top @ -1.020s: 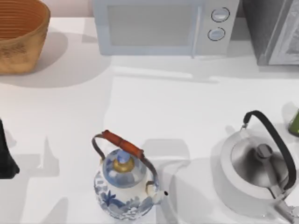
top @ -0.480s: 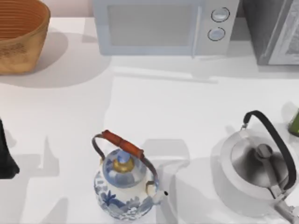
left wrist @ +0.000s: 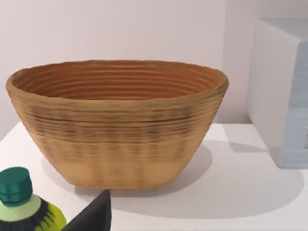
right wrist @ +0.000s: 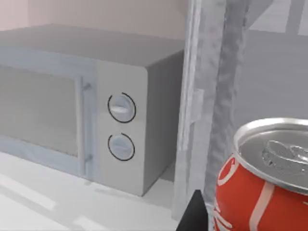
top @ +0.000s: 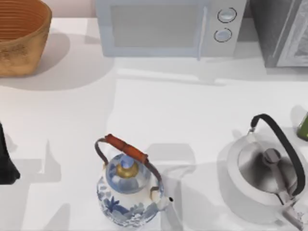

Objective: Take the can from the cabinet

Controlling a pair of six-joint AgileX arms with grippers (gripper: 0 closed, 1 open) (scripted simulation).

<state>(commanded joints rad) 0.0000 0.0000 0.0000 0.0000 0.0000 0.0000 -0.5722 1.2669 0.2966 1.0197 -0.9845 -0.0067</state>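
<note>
A red can (right wrist: 262,192) with a silver lid sits very close in the right wrist view. Right behind it stands the grey cabinet frame (right wrist: 204,91). A dark part of my right gripper (right wrist: 194,214) shows just beside the can, and I cannot see whether it touches the can. In the top view the cabinet (top: 281,33) stands at the back right corner. My left arm (top: 5,161) is parked at the table's left edge, and its gripper (left wrist: 94,216) points toward the basket.
A woven basket (top: 19,36) stands at the back left and a microwave (top: 168,29) at the back middle. A blue-and-white kettle (top: 127,190) is at the front centre, a silver kettle (top: 264,178) at the front right. A green bottle (top: 303,126) is at the right edge, another bottle (left wrist: 21,204) by the left gripper.
The shadows between the two kettles have shifted slightly. Nothing else has visibly moved.
</note>
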